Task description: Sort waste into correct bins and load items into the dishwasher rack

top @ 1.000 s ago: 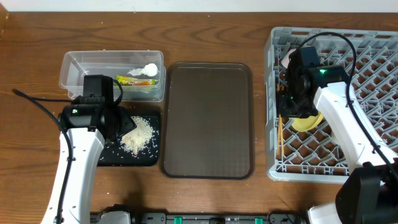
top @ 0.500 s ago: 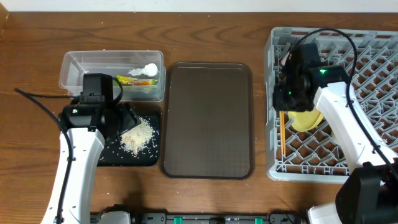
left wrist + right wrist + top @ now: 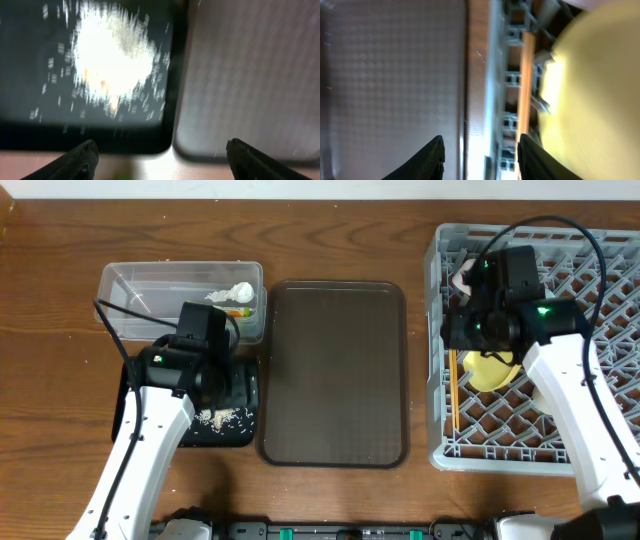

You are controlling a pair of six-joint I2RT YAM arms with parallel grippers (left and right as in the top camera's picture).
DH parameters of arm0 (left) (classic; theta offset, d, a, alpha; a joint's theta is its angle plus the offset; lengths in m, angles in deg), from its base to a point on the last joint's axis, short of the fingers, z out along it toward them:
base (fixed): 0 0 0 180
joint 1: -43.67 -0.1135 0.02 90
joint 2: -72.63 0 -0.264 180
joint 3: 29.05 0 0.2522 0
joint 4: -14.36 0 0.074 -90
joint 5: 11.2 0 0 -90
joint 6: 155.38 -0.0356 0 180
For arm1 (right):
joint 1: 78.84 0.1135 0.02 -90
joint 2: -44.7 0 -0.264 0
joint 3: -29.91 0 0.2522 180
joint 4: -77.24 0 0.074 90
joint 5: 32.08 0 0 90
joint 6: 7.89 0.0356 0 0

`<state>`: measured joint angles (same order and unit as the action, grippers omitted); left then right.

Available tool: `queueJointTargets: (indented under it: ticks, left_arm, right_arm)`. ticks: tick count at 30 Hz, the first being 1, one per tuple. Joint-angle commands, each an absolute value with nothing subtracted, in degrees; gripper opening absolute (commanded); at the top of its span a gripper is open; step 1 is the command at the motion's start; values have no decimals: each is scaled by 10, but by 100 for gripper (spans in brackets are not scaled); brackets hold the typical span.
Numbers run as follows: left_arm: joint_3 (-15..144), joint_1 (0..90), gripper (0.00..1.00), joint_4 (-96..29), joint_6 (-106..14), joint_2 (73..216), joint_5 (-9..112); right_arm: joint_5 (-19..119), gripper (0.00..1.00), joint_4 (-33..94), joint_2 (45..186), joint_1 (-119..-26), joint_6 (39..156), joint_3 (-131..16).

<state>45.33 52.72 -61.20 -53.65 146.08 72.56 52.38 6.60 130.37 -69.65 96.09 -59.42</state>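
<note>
The clear tub (image 3: 150,290) holds the crumpled white scrap (image 3: 240,291) and the green-and-orange wrapper (image 3: 236,310). The black tray (image 3: 243,432) holds rice grains (image 3: 225,416), seen as a blurred white pile in the left wrist view (image 3: 112,55). My left gripper (image 3: 228,383) (image 3: 162,160) hangs open and empty above the black tray's right edge. The grey rack (image 3: 600,270) holds the yellow plate (image 3: 495,370) (image 3: 592,90), chopsticks (image 3: 452,395) (image 3: 525,85) and pinkish-white bowl (image 3: 462,277). My right gripper (image 3: 462,335) (image 3: 480,157) is open and empty above the rack's left wall.
The dark brown serving tray (image 3: 335,370) (image 3: 250,75) (image 3: 395,75) lies between the black tray and the rack. The rack's left wall (image 3: 500,100) stands beside a strip of bare wooden table (image 3: 420,370).
My left arm has swung right over the black tray and now covers most of the rice pile. My right arm has lifted and shifted slightly, away from the chopsticks.
</note>
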Motion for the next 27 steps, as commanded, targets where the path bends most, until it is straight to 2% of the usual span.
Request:
queueJointTargets:
  ticks: [1,6,13,14,15,16,22,27]
  left_arm:
    - [449,528,85,-642,-553,1451,728]
    - [428,528,85,-640,-555,1385,728]
    - [354,565,87,-561,-566,1163,728]
    - [344,569,92,-554,-566,1133,728]
    - [336,570,92,-550,-566,1102,730]
    - [331,570,92,-548,-566,1079,735]
    - [327,570,93,-546,-566,992,734]
    - [327,570,93,-555,-566,984,734]
  right_arm:
    - [561,47,45,1275,-689,982,-591]
    - [602,50,59,1211,-649,1008,-540]
    - [680,56,167,1038,-564,1049,-391]
    - [686,62,172,1016,-558,1060,-375]
    - [691,96,176,993,-554,1070,-358]
    - [691,99,177,973,-552,1074,-345]
    - [690,99,162,914,-552,1074,-316]
    - [691,99,158,912,-552,1074,-316]
